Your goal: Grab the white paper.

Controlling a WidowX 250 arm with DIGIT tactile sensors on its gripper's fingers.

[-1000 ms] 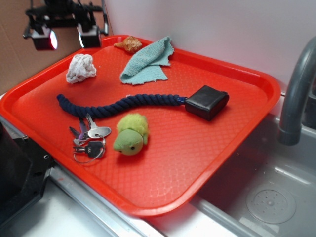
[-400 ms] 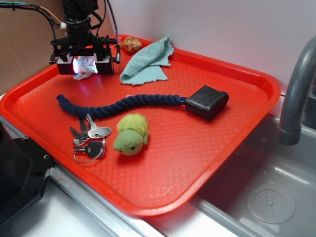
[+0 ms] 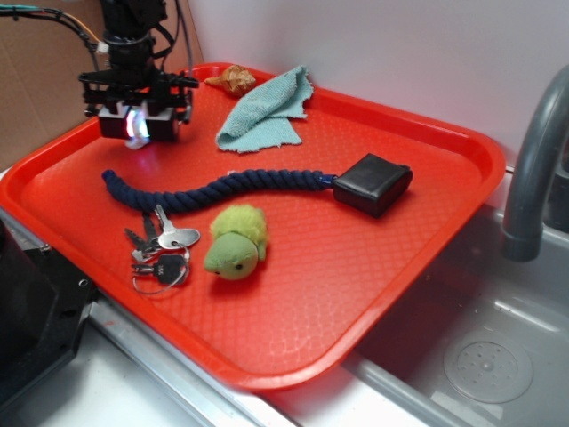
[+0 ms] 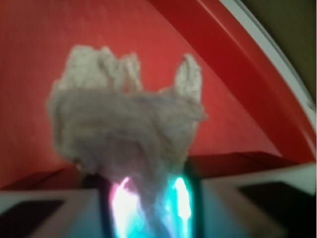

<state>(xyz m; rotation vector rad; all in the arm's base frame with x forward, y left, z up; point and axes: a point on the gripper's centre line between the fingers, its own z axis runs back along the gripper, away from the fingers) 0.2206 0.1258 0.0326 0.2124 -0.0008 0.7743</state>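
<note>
The black end effector [image 3: 135, 124] clamps the crumpled ball of white paper [image 4: 124, 129] over the red plastic tray [image 3: 418, 231], but that squashy wad could slip free if lifted fast.

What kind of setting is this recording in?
Probably a kitchen-sink setup, perhaps a toy one: a red tray of small items rests over a grey sink basin with a drain, and a grey faucet arches at the right.
</note>
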